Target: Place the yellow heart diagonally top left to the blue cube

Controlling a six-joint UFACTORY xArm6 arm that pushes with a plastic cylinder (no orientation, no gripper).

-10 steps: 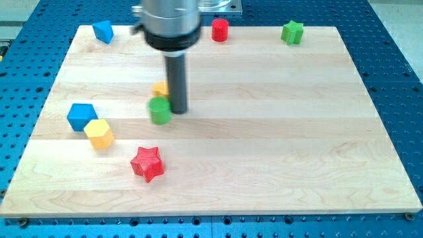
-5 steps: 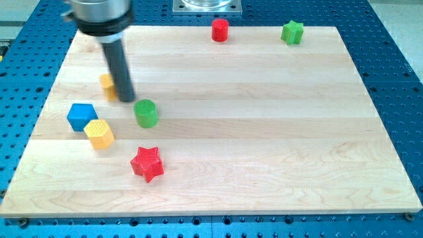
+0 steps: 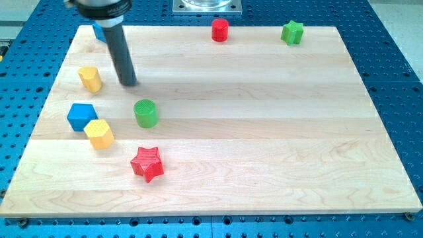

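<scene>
The yellow heart (image 3: 90, 78) lies near the board's left edge, above and slightly right of the blue cube (image 3: 82, 116), with a gap between them. My tip (image 3: 129, 84) rests on the board just right of the yellow heart, not touching it, and above-left of the green cylinder (image 3: 146, 113). A yellow hexagonal block (image 3: 99, 133) touches the blue cube's lower right corner.
A red star (image 3: 147, 163) lies below the green cylinder. A red cylinder (image 3: 220, 30) and a green star (image 3: 292, 32) sit at the top edge. Another blue block (image 3: 99, 32) at the top left is partly hidden behind the rod.
The yellow heart has slid left and slightly up, away from the green cylinder. My tip swept left, then drew up slightly and off the heart. The green cylinder was nudged down-left earlier.
</scene>
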